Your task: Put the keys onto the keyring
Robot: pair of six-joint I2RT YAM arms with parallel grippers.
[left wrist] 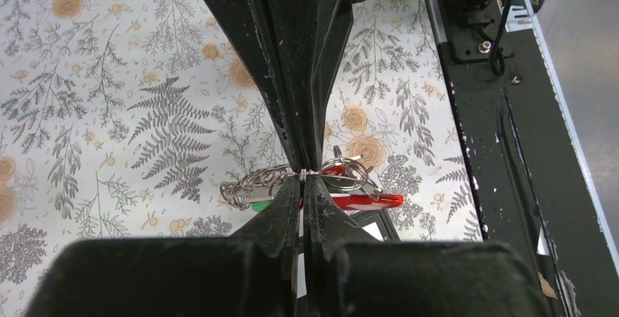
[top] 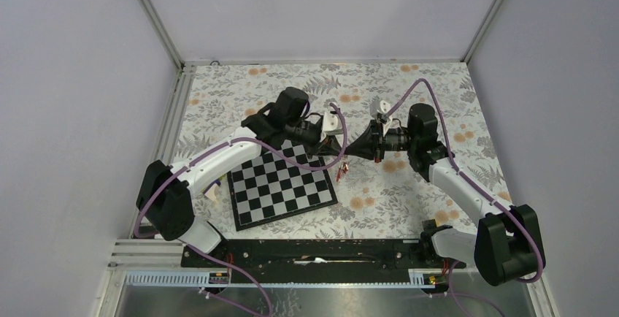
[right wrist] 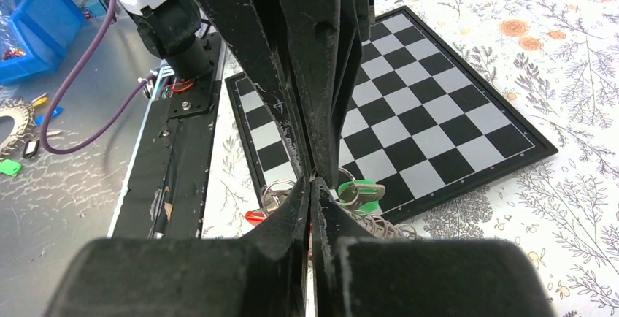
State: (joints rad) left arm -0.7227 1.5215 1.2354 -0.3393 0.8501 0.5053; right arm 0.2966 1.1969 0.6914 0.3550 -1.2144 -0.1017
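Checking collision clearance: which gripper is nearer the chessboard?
Left. Left gripper is above the chessboard's far right corner; right gripper is past that corner, over the cloth, tip to tip with it.

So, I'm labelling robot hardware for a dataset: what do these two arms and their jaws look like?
Both the left arm and right arm have white link shells with bulky black joint housings. A purple cable loops loosely along each. The jaws are long and black, tapering to narrow tips, and scuffed with pale scratches.
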